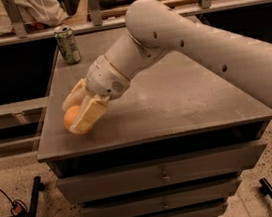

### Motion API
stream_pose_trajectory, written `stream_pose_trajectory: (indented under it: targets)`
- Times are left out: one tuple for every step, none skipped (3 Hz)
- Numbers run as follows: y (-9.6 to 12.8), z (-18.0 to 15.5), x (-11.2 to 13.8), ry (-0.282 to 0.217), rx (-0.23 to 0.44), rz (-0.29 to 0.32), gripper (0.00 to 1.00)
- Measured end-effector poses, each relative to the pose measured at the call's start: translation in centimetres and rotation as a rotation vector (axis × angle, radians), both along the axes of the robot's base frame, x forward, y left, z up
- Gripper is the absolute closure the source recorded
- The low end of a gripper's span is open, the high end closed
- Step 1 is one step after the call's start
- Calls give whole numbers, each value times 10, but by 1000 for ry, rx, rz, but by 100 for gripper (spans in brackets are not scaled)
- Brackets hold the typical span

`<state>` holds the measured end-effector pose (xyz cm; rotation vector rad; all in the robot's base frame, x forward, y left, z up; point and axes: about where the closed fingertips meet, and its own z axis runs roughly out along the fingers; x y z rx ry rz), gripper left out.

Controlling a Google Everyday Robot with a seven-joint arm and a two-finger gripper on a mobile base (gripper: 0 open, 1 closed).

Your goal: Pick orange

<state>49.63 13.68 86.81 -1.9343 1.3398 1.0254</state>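
Observation:
The orange (71,118) is a smooth orange sphere near the front left of the grey cabinet top (176,105). My gripper (78,113) reaches in from the right on the white arm, and its cream fingers (90,114) are closed around the orange, one on the near side and one behind it. The near finger hides part of the orange. The orange rests at or just above the surface.
A green-and-white drink can (67,44) stands at the back left of the cabinet top. Drawers (160,175) are below the top. A railing with posts (93,5) runs behind it. A black stand leg (32,216) and a cable lie on the floor at left.

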Motion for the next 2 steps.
stream_pose_trajectory:
  targets:
    - [-3,22,-5,-5,11,7,100]
    - [-3,23,-6,-5,12,9,100]
